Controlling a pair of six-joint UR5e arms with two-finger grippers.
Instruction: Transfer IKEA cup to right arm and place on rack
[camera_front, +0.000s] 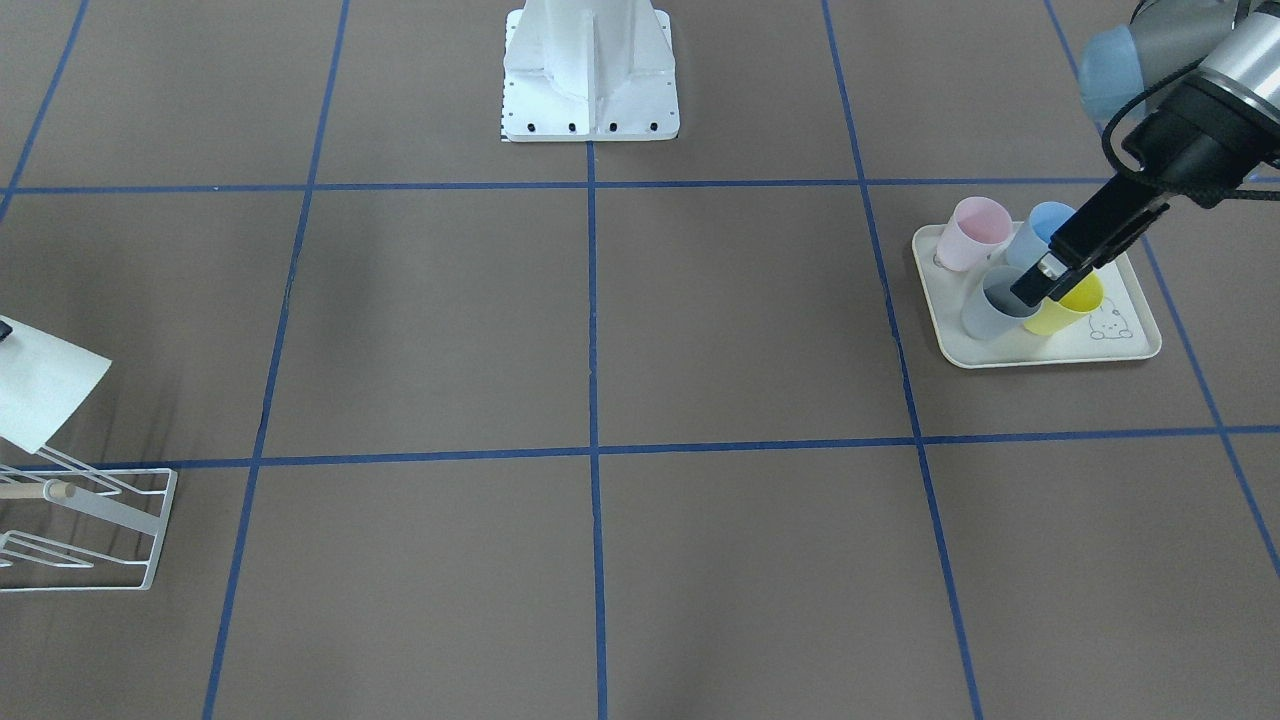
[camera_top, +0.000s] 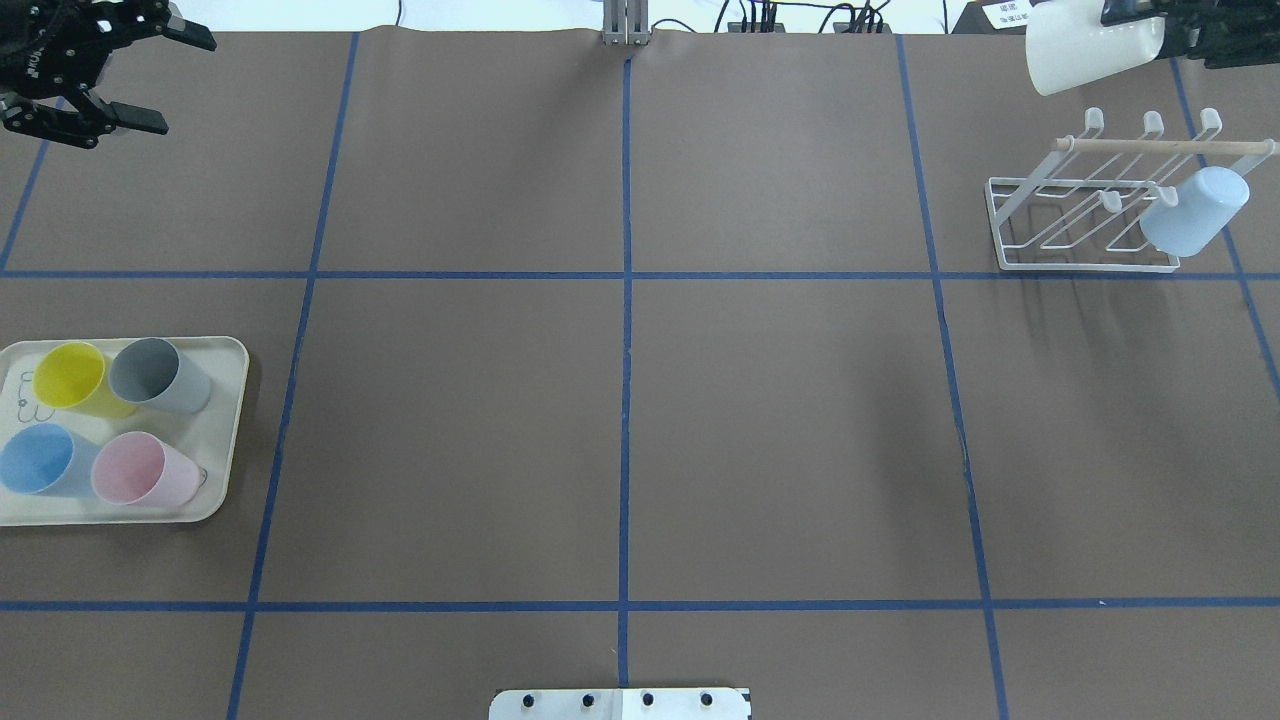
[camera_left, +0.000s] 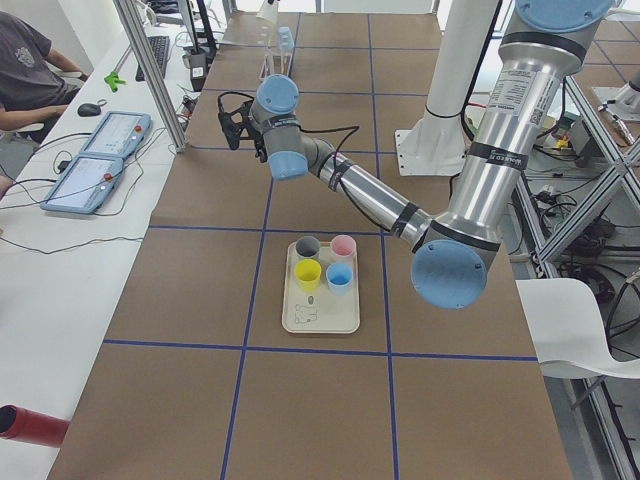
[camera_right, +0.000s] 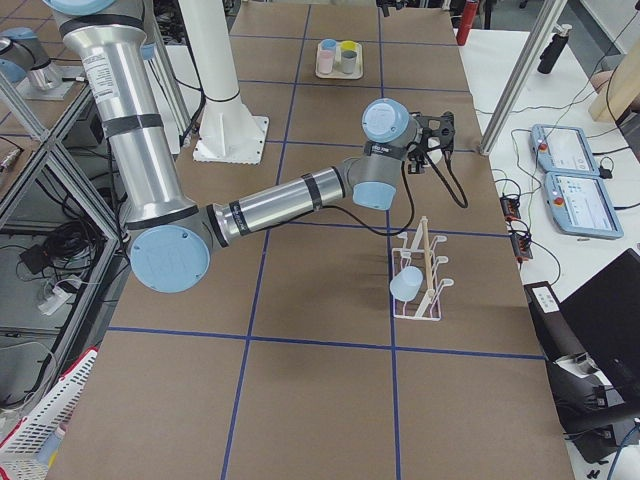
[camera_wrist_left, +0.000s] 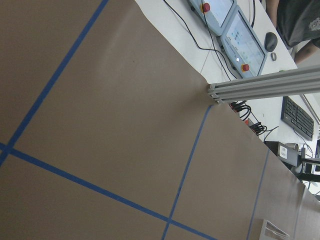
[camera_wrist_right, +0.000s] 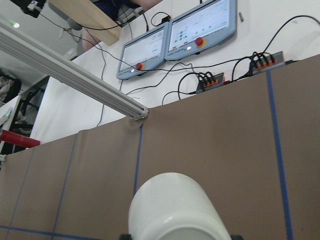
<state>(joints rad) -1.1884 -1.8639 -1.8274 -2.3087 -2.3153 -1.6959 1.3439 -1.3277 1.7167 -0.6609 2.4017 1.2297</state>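
Observation:
The IKEA cup (camera_top: 1090, 50) is white, lies on its side in the air at the far right and is held by its base in my right gripper (camera_top: 1150, 28), which is shut on it. The right wrist view shows the cup (camera_wrist_right: 175, 210) from behind, over brown table. The cup hangs above and beyond the white wire rack (camera_top: 1060, 225), whose wooden dowel (camera_top: 1160, 146) runs along the top. A light-blue cup (camera_top: 1195, 210) sits upside down on a rack prong. My left gripper (camera_top: 165, 82) is open and empty at the far left, high above the table.
A cream tray (camera_top: 225, 440) at the left edge holds several upright cups: yellow (camera_top: 70, 375), grey (camera_top: 150, 372), blue (camera_top: 40, 458) and pink (camera_top: 140, 468). The robot base (camera_front: 590, 70) stands at the middle of the near edge. Operator tablets (camera_wrist_right: 175, 35) and cables lie beyond the far edge.

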